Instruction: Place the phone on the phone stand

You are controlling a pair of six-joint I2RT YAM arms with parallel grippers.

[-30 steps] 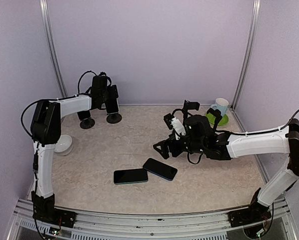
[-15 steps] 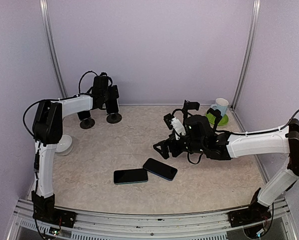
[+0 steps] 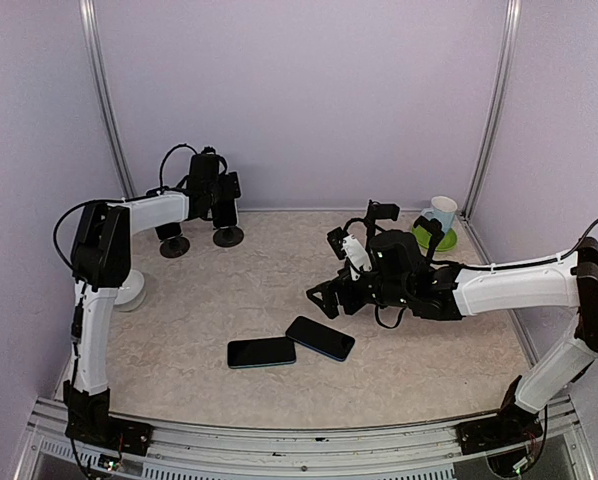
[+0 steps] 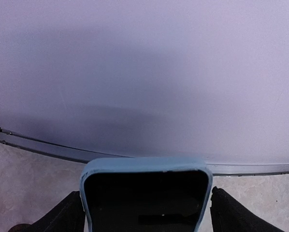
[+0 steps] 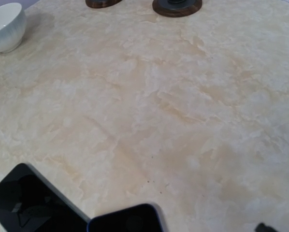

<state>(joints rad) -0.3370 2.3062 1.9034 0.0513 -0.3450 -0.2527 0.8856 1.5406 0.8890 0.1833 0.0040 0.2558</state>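
A phone point(image 4: 144, 193) in a blue case stands upright at the back left on a dark round-based phone stand point(image 3: 228, 237). My left gripper point(image 3: 217, 193) is around its top. In the left wrist view the black fingers point(image 4: 226, 210) flank the case, with a thin sliver of gap on the right side, so the jaws are open. Two more dark phones lie flat mid-table, one on the left point(image 3: 262, 352) and one on the right point(image 3: 320, 338). My right gripper point(image 3: 322, 296) hovers open just above and behind them, holding nothing.
A second stand, also holding a phone, sits left of the first. A white bowl point(image 3: 129, 290) rests near the left wall. At the back right, a cup point(image 3: 441, 212) stands on a green plate. The back wall is close behind the stands.
The left arm has shifted slightly to the right at the stand, and its jaws have widened around the phone. The right arm and the flat phones have not moved.
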